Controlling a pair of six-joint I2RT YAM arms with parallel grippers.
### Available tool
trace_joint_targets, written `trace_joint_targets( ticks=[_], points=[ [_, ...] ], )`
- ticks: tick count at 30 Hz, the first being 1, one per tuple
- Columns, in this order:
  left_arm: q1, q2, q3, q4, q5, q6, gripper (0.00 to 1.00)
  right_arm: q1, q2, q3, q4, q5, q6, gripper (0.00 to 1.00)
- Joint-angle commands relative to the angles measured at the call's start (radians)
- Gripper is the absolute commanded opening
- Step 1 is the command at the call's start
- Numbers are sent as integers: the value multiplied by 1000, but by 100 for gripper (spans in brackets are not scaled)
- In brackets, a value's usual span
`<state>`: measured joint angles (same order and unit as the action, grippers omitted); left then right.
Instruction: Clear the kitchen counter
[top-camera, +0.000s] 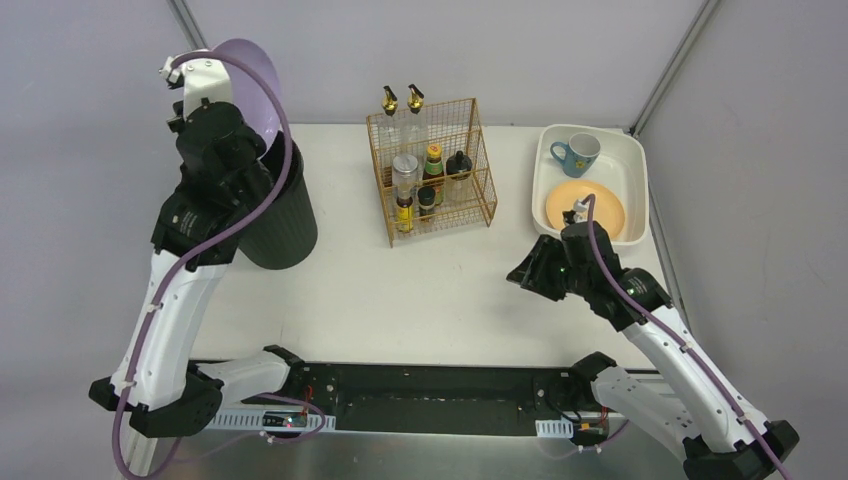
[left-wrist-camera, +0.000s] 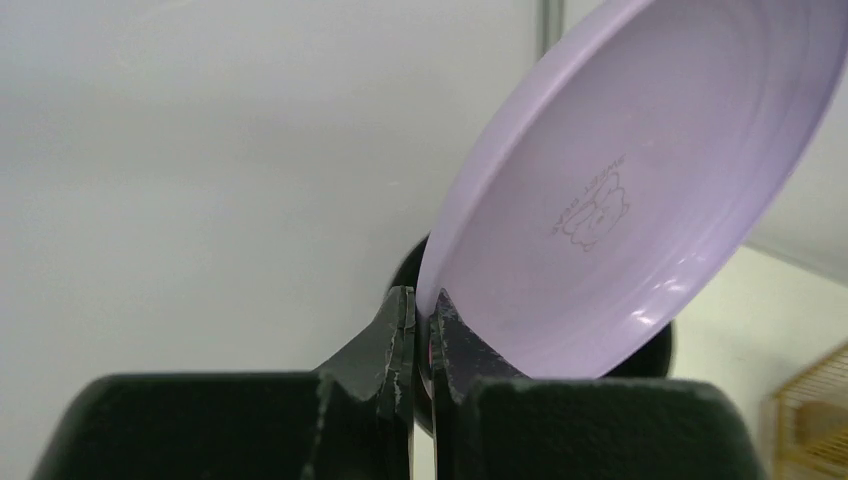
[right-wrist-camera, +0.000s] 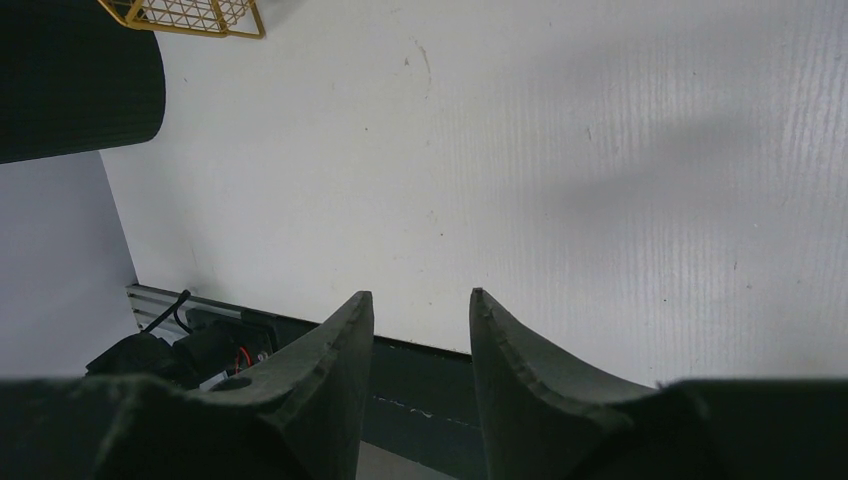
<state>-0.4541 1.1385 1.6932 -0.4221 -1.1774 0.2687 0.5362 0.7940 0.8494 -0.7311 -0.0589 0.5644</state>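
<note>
The white kitchen counter (top-camera: 400, 290) spreads under both arms. My left gripper (left-wrist-camera: 424, 300) is shut on the rim of a lilac plate (left-wrist-camera: 620, 190) and holds it tilted high above the black bin (top-camera: 280, 215) at the counter's left; the plate also shows in the top view (top-camera: 250, 75). My right gripper (right-wrist-camera: 420, 300) is open and empty, held over bare counter (right-wrist-camera: 560, 150) left of the cream tub (top-camera: 633, 165), facing left and down.
The cream tub at the back right holds a blue mug (top-camera: 578, 153) and an orange plate (top-camera: 585, 208). A gold wire rack (top-camera: 430, 175) with several bottles stands at the back centre. The black bin's side shows in the right wrist view (right-wrist-camera: 70, 80).
</note>
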Motion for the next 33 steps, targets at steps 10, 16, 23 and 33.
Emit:
trace_joint_targets(
  ticks=[10, 16, 23, 33],
  points=[
    [-12, -22, 97, -475, 676, -735, 0, -5, -21, 155, -46, -10, -78, 44],
    [-12, -1, 16, -428, 986, -857, 0, -4, -20, 266, -32, -81, -105, 46],
    [-13, 18, -69, -383, 1242, -939, 0, -4, 2, 348, 12, -161, -65, 52],
    [-12, 26, -207, -341, 1478, -1008, 0, -1, 56, 381, 128, -218, 38, 59]
  ],
)
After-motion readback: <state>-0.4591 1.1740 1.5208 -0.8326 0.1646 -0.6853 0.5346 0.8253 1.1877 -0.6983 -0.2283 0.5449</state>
